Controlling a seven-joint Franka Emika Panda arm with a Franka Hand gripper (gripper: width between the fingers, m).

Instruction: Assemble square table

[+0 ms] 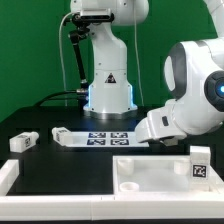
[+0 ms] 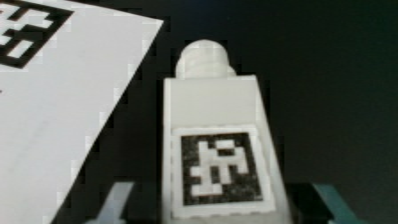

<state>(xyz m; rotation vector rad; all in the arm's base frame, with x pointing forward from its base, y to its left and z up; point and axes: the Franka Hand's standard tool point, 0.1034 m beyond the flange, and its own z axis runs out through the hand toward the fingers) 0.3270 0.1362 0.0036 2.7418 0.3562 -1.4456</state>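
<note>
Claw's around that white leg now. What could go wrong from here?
The claw straddles the short white blocky plastic leg near its tagged end, so lifting from there may let it pivot or slip. Its rounded tip lies close beside the flat white marker board; a skewed leg could catch that edge.

Marker board (image 1: 95, 137) lies behind the table top (image 1: 160, 172)

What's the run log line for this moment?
stage: leg pickup | claw: closed on leg | leg: lying flat, tag up | table top: apart from claw
</note>
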